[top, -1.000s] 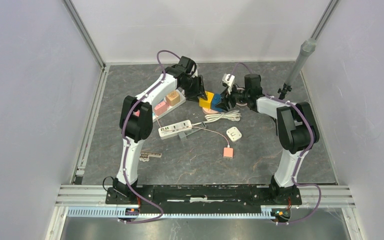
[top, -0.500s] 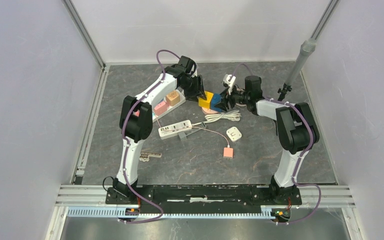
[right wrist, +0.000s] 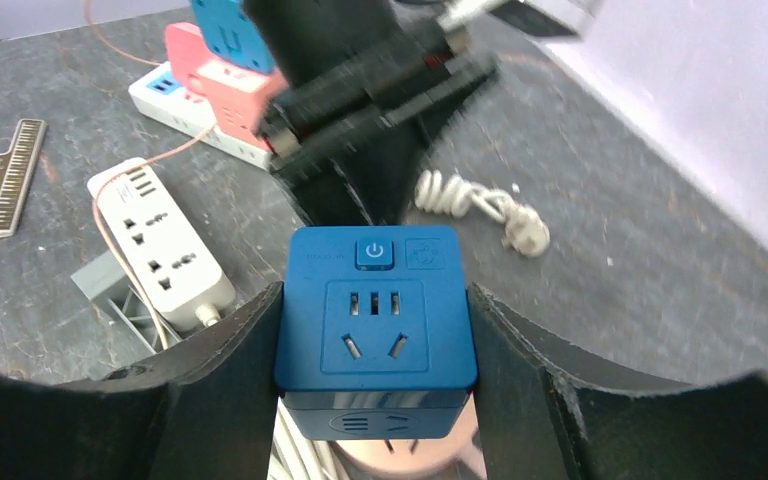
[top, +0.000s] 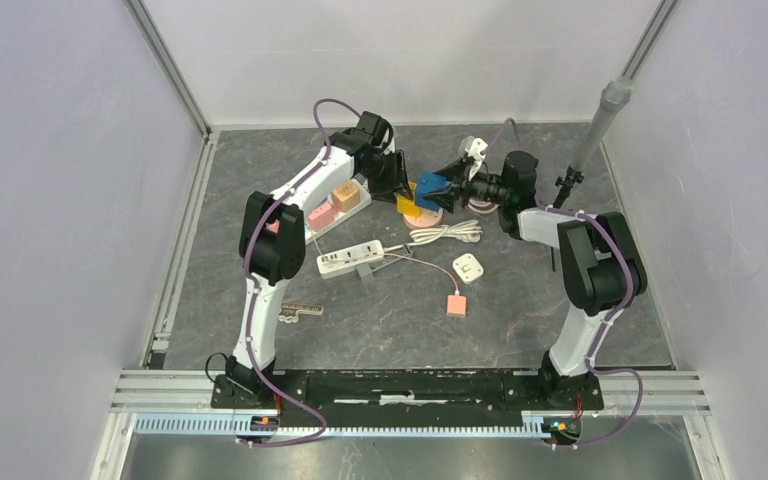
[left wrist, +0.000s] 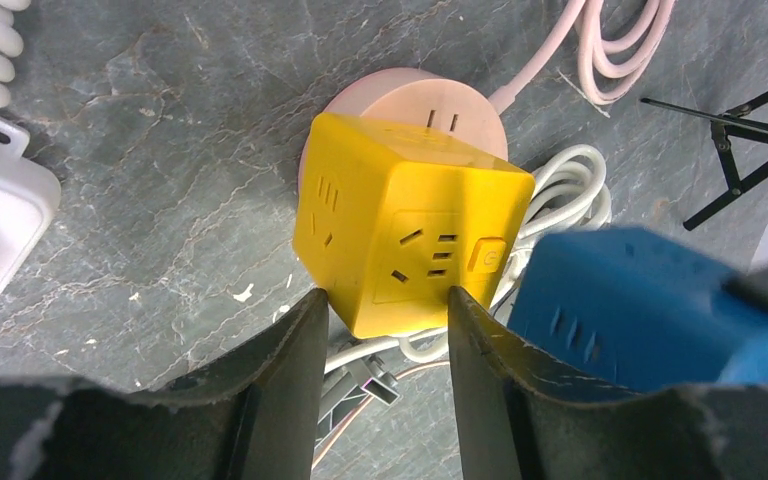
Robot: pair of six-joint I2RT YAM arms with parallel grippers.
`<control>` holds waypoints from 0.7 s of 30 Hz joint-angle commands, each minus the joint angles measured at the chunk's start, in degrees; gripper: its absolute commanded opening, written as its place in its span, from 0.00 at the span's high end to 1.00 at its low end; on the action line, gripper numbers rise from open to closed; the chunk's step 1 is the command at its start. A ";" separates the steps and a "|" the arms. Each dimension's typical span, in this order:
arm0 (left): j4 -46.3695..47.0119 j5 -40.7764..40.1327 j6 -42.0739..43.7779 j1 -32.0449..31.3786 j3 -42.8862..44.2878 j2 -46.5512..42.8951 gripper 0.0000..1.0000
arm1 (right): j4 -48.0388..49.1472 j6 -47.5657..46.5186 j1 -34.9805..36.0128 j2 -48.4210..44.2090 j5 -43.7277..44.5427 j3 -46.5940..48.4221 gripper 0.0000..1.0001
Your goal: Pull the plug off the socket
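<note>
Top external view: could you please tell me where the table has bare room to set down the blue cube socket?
Bare table lies between the pink plug and the near rail, and in the far-left corner beyond the left arm. It is crowded around the yellow cube, white cable and power strip. The right tool holds the blue cube.

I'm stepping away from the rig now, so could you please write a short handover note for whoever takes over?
Left gripper: closed on the yellow cube socket, sitting at the pink round socket.
Right gripper: closed on the blue cube plug, raised beside the yellow one.
Done: blue cube plug looks pulled free.
Left: set it on the table, release both.
</note>
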 commanded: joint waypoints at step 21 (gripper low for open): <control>-6.37 -1.67 10.36 -0.98 11.50 -0.06 0.38 | -20.31 7.55 -0.46 -17.20 12.31 3.00 1.00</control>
